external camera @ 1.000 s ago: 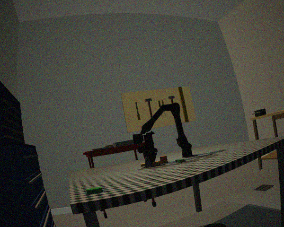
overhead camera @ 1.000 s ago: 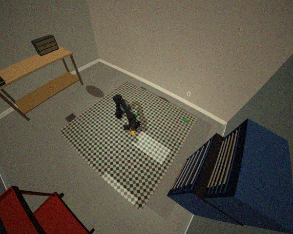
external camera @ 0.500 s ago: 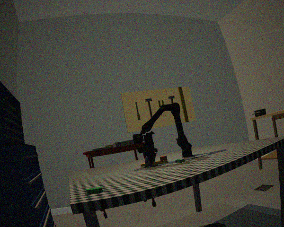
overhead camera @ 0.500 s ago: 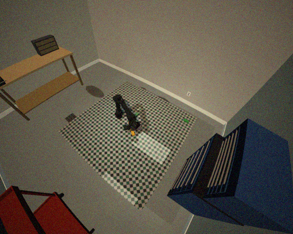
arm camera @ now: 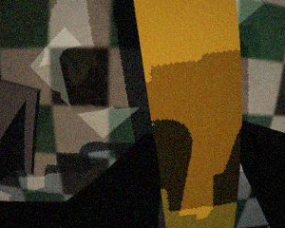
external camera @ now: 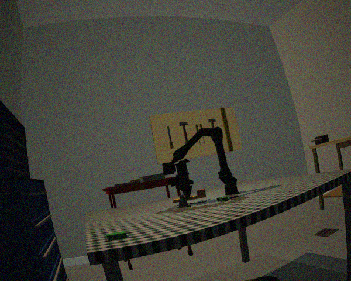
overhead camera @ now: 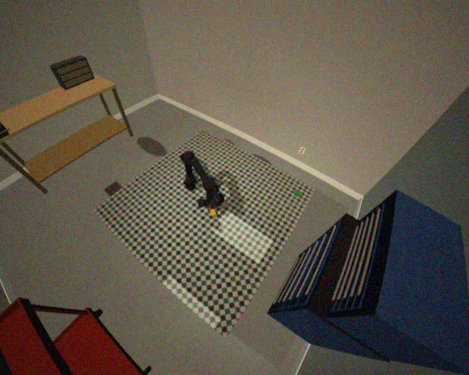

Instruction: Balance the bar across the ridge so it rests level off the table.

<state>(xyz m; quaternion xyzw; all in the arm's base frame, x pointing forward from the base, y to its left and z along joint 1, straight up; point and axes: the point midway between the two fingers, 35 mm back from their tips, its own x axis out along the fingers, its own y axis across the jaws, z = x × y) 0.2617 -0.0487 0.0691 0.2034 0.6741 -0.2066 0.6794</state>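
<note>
The orange-yellow bar is clasped by my gripper, which is shut on it from above. In the exterior view the bar looks nearly level and a little above the table, with its shadow beneath. A red-orange block is at its end nearer the arm's base. The grey wedge-shaped ridge stands on the table beside the bar, to its left in the wrist view. In the top view the arm hides most of the bar and the fingertips.
A green block lies near a far corner of the checkered table. Another small green piece lies near the arm's base. A blue cabinet, a red bench and a wooden workbench stand away from the table.
</note>
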